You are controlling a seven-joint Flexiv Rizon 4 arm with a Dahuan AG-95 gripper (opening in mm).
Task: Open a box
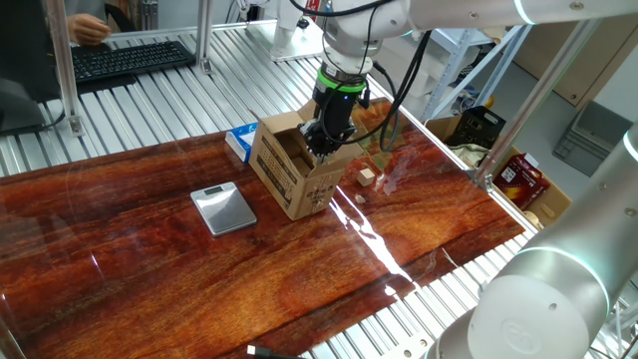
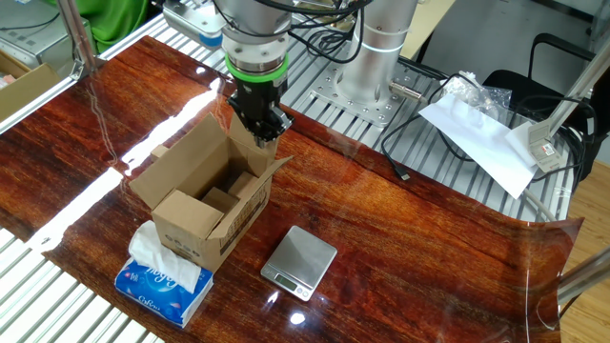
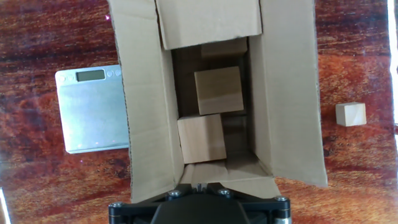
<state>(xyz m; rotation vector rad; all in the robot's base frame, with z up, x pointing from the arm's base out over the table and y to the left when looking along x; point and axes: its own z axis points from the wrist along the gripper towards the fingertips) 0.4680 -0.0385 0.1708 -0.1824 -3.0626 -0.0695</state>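
The box [image 1: 294,175] is a small brown carton standing on the wooden table with all its top flaps folded outward except the far end's, which is folded inward. In the other fixed view the box [image 2: 205,205] shows its open inside. From the hand view I look straight down into the box [image 3: 146,112], where three pale wooden blocks [image 3: 217,90] lie on the bottom. My gripper [image 1: 324,145] hangs over the box's end nearest the arm's base. Its fingers are shut, and the gripper [image 3: 199,185] sits right at the edge of that end flap. I cannot tell whether the flap is pinched. The gripper [image 2: 265,133] points down.
A flat silver scale [image 1: 223,207] lies beside the box, also visible as scale [image 2: 299,262]. A blue-and-white tissue packet [image 2: 164,281] lies against the box's far end. A small wooden cube [image 3: 351,114] sits on the table on the other side. A keyboard [image 1: 130,60] lies beyond the table.
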